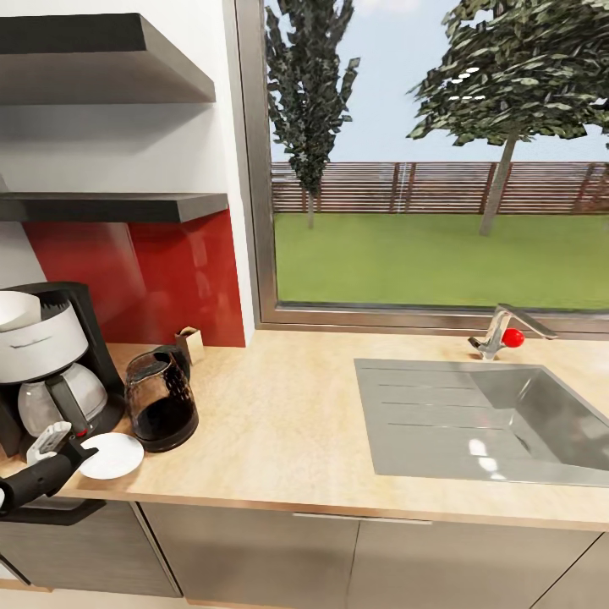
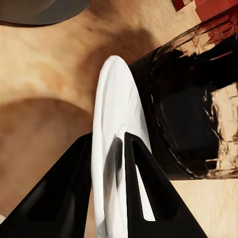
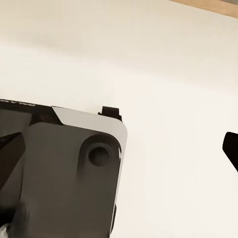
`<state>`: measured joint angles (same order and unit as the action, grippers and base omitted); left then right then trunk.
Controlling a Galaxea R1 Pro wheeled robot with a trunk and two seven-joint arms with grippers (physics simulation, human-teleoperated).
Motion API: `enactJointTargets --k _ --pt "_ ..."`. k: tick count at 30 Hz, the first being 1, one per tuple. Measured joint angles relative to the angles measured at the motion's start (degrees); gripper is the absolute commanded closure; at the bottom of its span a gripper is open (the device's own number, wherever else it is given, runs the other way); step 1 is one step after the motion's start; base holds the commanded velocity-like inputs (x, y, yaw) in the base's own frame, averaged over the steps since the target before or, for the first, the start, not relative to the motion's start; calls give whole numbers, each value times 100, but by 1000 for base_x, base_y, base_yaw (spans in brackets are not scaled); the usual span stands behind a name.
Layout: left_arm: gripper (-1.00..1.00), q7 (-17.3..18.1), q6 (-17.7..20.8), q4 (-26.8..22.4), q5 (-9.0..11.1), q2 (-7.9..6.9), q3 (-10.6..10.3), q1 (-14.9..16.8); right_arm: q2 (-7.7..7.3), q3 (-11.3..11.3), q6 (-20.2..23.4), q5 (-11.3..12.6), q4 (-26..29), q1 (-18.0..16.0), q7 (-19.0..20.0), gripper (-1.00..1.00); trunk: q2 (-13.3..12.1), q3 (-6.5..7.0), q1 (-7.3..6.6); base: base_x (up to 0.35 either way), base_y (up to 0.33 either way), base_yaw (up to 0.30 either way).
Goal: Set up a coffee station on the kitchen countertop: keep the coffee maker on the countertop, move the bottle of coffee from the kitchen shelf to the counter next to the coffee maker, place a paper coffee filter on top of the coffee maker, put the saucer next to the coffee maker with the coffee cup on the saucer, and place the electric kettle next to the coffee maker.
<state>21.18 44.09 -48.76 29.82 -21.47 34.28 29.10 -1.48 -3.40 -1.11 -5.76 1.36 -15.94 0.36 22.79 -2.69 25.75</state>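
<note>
1. Beside the kettle [image 1: 161, 408], at the counter's [image 1: 279, 440] front edge: left gripper [image 2: 111, 198] pinched onto the saucer's [image 1: 112, 455] rim, one finger [image 2: 148, 198] over the plate and one under.
2. Same grip seen in the head view: left gripper [image 1: 78, 451] at the saucer's near-left edge, plate low over the counter or resting on it — cannot tell which.
3. Just behind: coffee maker [image 1: 52, 364] with a white filter [image 1: 17, 309] in its top; kettle touching or nearly touching its right side; bottle [image 1: 189, 343] behind the kettle.
4. Right gripper: open.
5. Probably best: keep the plate level, settle it flat in front of the maker, clear of the kettle.
6. Open the fingers slowly, draw back along the plate, avoid flipping its rim.
7. No cup to be seen yet.
</note>
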Motion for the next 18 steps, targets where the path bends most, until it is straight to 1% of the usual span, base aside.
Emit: enactJointTargets --k 18 --pt "100 -2 -5 3 -17 7 -29 0 6 -6 7 -9 8 1 -4 -100 0 0 0 0 0 0"
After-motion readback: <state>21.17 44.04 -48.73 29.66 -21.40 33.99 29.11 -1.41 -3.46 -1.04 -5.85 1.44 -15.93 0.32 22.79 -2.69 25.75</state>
